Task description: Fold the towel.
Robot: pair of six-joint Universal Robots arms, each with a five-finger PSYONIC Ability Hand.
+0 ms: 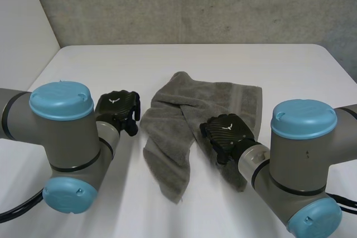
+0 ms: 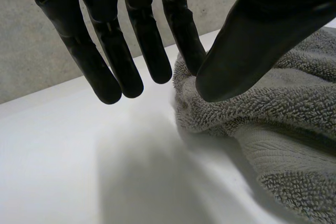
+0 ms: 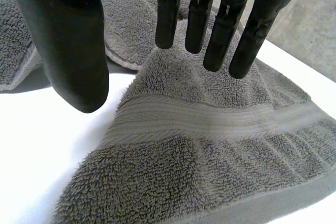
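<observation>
The grey towel (image 1: 223,98) lies rumpled in the middle of the white tabletop (image 1: 111,65). The left hand (image 1: 116,107) sits just beside its left edge, fingers straight and holding nothing. The right hand (image 1: 226,132) hangs over its right part, fingers spread and empty.

A towel (image 1: 181,112) is laid, rumpled and partly doubled over itself, on the middle of the worktop (image 1: 111,65). The left hand (image 1: 116,106) is placed just beside the towel's left edge, over bare worktop, with its thumb nearest the cloth. The right hand (image 1: 226,132) is held over the towel's right half, toward the near side. A wall (image 1: 195,4) is set behind the worktop's far edge.
</observation>
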